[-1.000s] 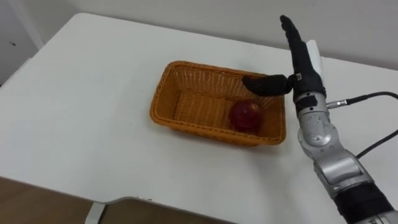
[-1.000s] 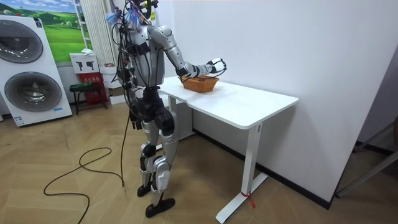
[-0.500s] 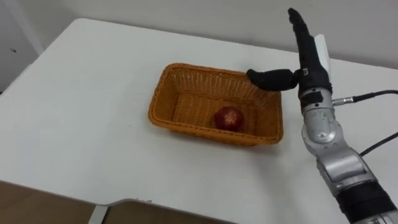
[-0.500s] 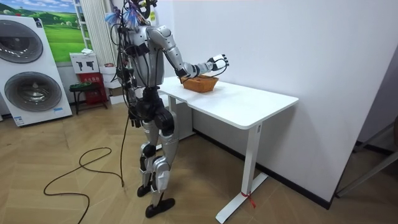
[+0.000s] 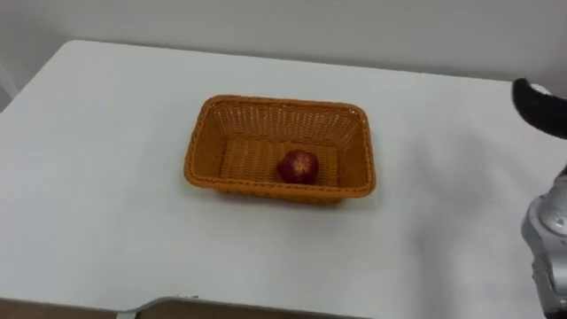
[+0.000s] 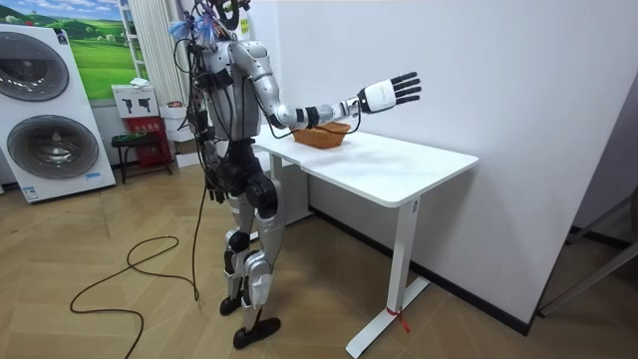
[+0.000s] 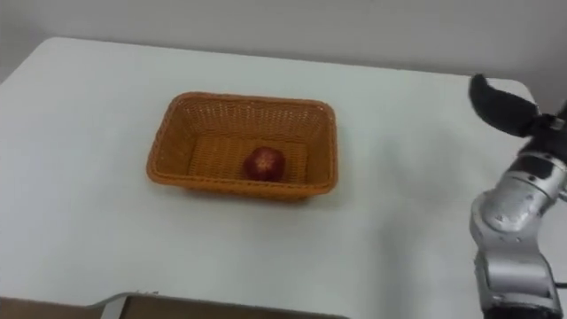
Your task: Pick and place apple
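A dark red apple (image 5: 299,167) lies inside the orange wicker basket (image 5: 279,105), near the middle of its front wall. The basket stands on the white table (image 5: 106,133). My right hand (image 6: 389,93) is lifted high over the table, to the right of the basket and well apart from it. Its fingers are spread straight and hold nothing. At the right edge of the eye views only a dark part of that hand (image 7: 499,108) shows above the metal forearm.
The table's front edge (image 5: 266,303) runs along the bottom of the eye views, and a white wall stands behind the table. In the room view I stand at the table's long front side, with washing machines (image 6: 45,110) and a dark stool (image 6: 135,145) behind me.
My right hand has drawn away from above the basket's right end, up and to the right. The apple has rolled left inside the basket. The eye view has shifted.
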Motion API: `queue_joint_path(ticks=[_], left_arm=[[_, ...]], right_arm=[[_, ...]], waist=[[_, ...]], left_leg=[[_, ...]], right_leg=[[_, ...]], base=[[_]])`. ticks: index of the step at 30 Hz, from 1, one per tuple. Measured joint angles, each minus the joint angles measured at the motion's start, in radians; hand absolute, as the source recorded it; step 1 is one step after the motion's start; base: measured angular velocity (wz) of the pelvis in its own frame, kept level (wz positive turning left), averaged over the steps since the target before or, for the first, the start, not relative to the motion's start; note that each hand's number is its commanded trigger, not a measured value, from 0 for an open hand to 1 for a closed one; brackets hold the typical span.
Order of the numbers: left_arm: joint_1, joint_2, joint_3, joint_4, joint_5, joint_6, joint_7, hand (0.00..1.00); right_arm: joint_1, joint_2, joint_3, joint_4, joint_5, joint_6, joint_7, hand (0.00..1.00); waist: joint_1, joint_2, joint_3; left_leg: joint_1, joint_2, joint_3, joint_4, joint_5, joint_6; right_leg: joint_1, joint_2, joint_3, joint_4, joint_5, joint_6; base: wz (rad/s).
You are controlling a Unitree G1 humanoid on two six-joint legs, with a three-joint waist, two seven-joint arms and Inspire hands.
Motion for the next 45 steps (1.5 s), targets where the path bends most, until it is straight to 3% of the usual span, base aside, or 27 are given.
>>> queue_joint_path(ticks=[4, 12, 14, 18, 25, 32, 36, 41, 45], left_arm=[[-0.001, -0.004, 0.029, -0.003, 0.001, 0.001, 0.0, 0.0], [0.006, -0.014, 0.104, -0.007, 0.0, 0.003, 0.0, 0.0], [0.012, -0.014, 0.116, -0.006, 0.001, 0.006, 0.0, 0.0], [0.012, -0.013, 0.112, -0.006, 0.002, 0.007, 0.0, 0.0], [0.02, -0.017, 0.109, -0.002, 0.004, 0.011, 0.013, 0.0], [0.011, -0.019, 0.103, -0.004, 0.006, 0.022, 0.022, 0.0], [0.007, -0.021, 0.051, -0.003, 0.001, 0.034, 0.029, 0.0], [0.005, -0.022, 0.032, 0.005, 0.002, 0.037, 0.031, 0.0], [-0.001, -0.022, 0.031, 0.007, 0.001, 0.03, 0.031, 0.0]], right_arm=[[0.072, 0.0, -0.081, 0.135, 0.076, -0.001, -0.078, 0.0], [0.249, 0.024, -0.131, 0.422, 0.348, 0.015, -0.084, 0.0], [0.254, 0.036, -0.137, 0.434, 0.408, -0.017, -0.072, 0.0], [0.227, 0.043, -0.125, 0.557, 0.402, -0.058, -0.047, 0.0], [0.246, 0.06, -0.095, 0.609, 0.25, -0.107, 0.03, 0.0], [0.279, 0.063, -0.01, 0.611, 0.161, -0.114, 0.07, 0.0], [0.285, 0.076, 0.021, 0.609, 0.185, -0.112, 0.067, 0.0], [0.278, 0.068, 0.018, 0.605, 0.193, -0.111, 0.054, 0.0], [0.256, 0.095, -0.006, 0.548, 0.241, -0.101, -0.008, 0.0]], waist=[[-0.022, -0.001, -0.0023], [-0.05, 0.007, -0.0049], [-0.054, 0.008, -0.0049], [-0.061, 0.001, -0.0104], [-0.061, -0.008, -0.0106], [-0.046, 0.002, -0.0158], [-0.029, 0.018, -0.022], [-0.018, 0.028, -0.0181], [-0.021, 0.036, -0.0106]], left_leg=[[0.002, 0.006, 0.021, 0.0, 0.0, 0.0], [-0.007, 0.004, 0.023, 0.004, 0.0, 0.0], [-0.007, 0.006, 0.023, 0.005, 0.0, 0.0], [-0.005, 0.006, 0.021, 0.009, -0.001, 0.0], [0.006, 0.005, 0.019, 0.008, -0.001, 0.001], [0.018, 0.006, 0.021, 0.006, -0.003, 0.004], [0.026, 0.011, 0.017, 0.008, -0.012, 0.011], [0.037, 0.01, 0.021, 0.006, -0.013, 0.014], [0.031, 0.011, 0.026, 0.005, -0.012, 0.012]], right_leg=[[-0.009, 0.004, 0.026, 0.001, 0.0, 0.0], [-0.014, 0.002, 0.034, 0.016, 0.0, -0.002], [-0.016, 0.003, 0.046, 0.02, 0.0, -0.002], [-0.012, 0.005, 0.053, 0.017, 0.001, -0.003], [0.005, 0.006, 0.056, 0.0, 0.003, -0.004], [0.01, 0.008, 0.058, 0.002, 0.015, 0.002], [0.022, 0.008, 0.082, 0.0, 0.022, 0.008], [0.03, 0.007, 0.087, 0.001, 0.025, 0.01], [0.021, 0.008, 0.086, 0.0, 0.025, 0.01]], base=[[-0.16], [-0.02], [-0.04], [0.08], [0.0], [-0.04], [0.0], [-0.04], [-0.03]])
